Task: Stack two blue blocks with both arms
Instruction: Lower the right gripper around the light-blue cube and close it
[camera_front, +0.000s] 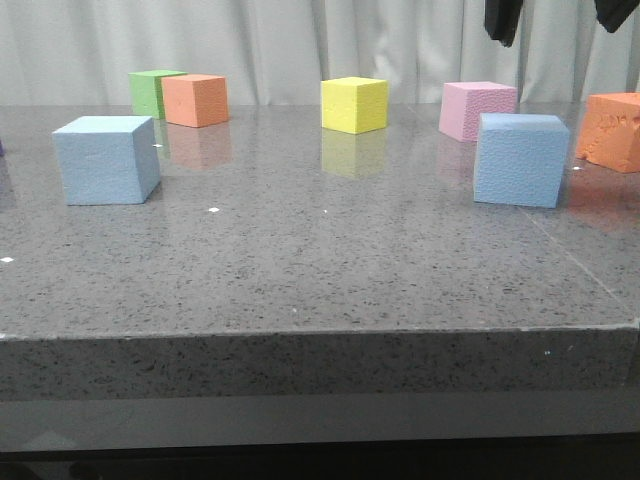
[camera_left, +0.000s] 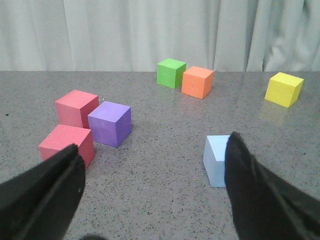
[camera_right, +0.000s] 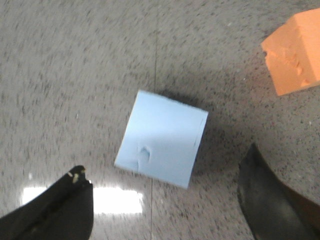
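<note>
Two light-blue blocks stand apart on the grey table, one at the left (camera_front: 105, 160) and one at the right (camera_front: 520, 160). My right gripper (camera_front: 558, 35) hangs high above the right block, with only its black finger ends showing in the front view. In the right wrist view the gripper (camera_right: 164, 161) is open and empty, with that block (camera_right: 162, 137) below, between the fingers. My left gripper (camera_left: 155, 142) is open and empty, high over the table. The left block (camera_left: 216, 160) sits ahead, partly hidden behind one finger (camera_left: 260, 195). The left gripper is outside the front view.
Green (camera_front: 150, 92), orange (camera_front: 195, 100), yellow (camera_front: 354, 104) and pink (camera_front: 477, 110) cubes line the back. A dented orange cube (camera_front: 612, 130) stands right of the right blue block. Two red cubes (camera_left: 77, 107) (camera_left: 67, 144) and a purple cube (camera_left: 111, 122) lie far left. The table's front edge (camera_front: 320, 330) is near.
</note>
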